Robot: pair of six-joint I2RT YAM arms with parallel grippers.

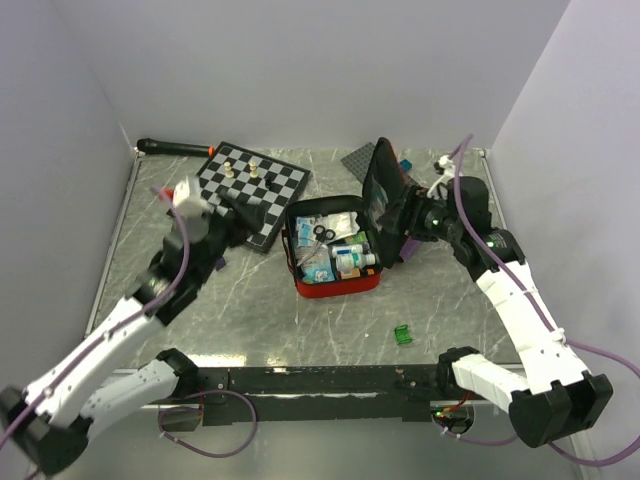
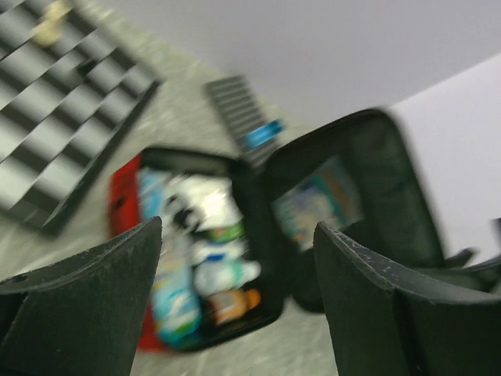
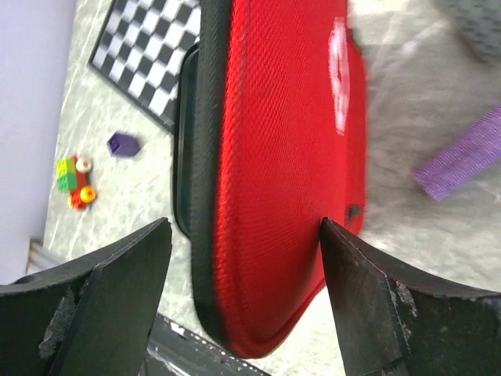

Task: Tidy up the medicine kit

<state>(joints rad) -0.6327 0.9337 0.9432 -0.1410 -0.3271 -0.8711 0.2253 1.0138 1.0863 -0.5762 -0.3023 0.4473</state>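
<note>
One medicine kit open, lid raised

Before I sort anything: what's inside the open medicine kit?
The medicine kit holds scissors, white packets and small bottles, with a card in the lid pocket. Whatever lies beneath is covered.

left arm: white shell links, black joints
right arm: white links, black joints, small green lights near the wrist
cables: purple, running along both arms
bases: black housings
left claw: two matte black fingers, faintly speckled
right claw: black fingers with pale chipped patches
</note>
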